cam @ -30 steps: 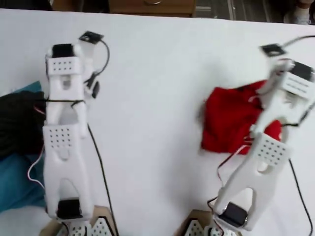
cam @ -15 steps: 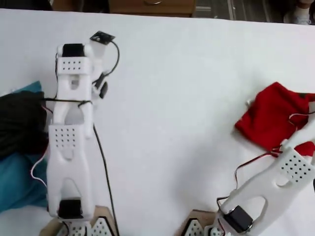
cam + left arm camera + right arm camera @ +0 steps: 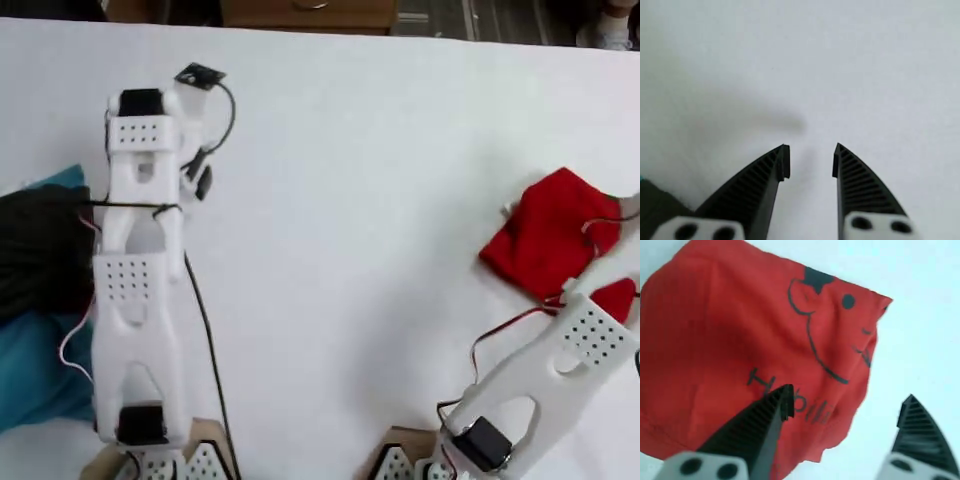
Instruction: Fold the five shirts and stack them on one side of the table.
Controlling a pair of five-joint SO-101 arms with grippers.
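Observation:
A folded red shirt with a black drawing lies near the table's right edge. In the right wrist view the red shirt sits just under my right gripper, which is open, one finger over the cloth and the other over bare table. The right arm crosses the shirt's near corner. A black shirt lies on a teal shirt at the left edge. My left gripper hangs open over bare white table, beside the left arm and right of the pile.
The white table stretches wide and bare between the two arms. Cables trail along the left arm toward the bases at the front edge. Dark furniture stands beyond the far edge.
The red shirt has gone from right of the middle to the right edge, along with the right arm. The left arm shifted only slightly.

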